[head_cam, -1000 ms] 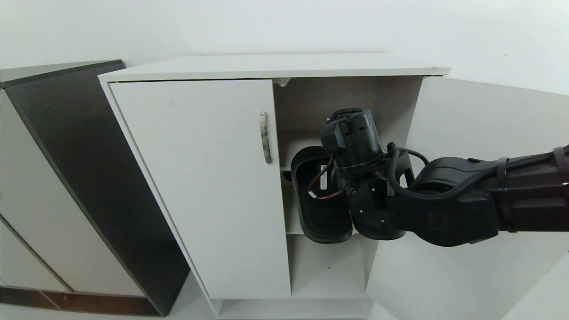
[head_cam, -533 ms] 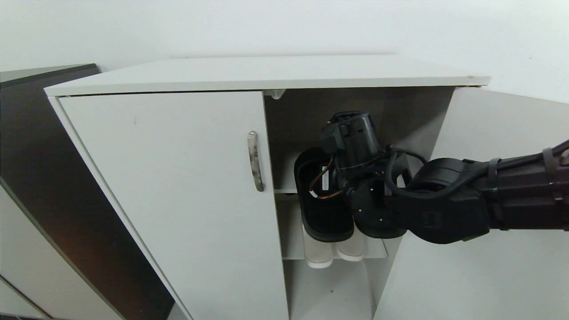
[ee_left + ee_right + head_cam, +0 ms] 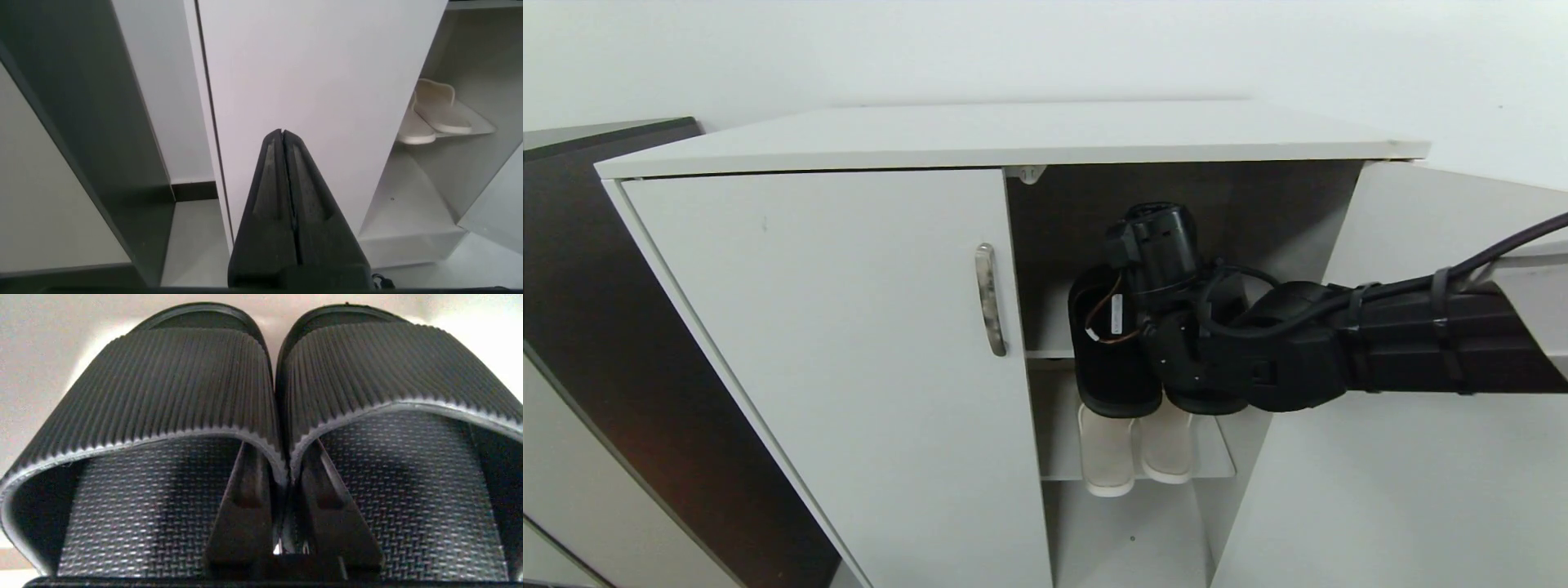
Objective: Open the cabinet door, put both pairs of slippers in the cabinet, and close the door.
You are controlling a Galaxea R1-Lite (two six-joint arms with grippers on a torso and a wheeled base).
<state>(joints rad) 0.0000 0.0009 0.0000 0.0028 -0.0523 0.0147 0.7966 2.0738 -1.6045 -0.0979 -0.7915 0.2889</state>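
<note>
The right pincer [image 3: 282,494] clamps the adjoining straps of the black slippers [image 3: 1112,359], one finger inside each shoe. Over the last second it has carried the pair deeper into the cabinet [image 3: 1013,135], uncovering the white slippers [image 3: 1135,445] already lying on the lower shelf [image 3: 1217,464]. The black pair hangs tilted at the upper shelf [image 3: 1045,353], apparently not yet set down; release and door-closing look to remain. The right arm stretches nearly level past the open door [image 3: 1380,490]. The left pincer [image 3: 283,163], pressed together and empty, sits low before the closed left door [image 3: 833,351].
</note>
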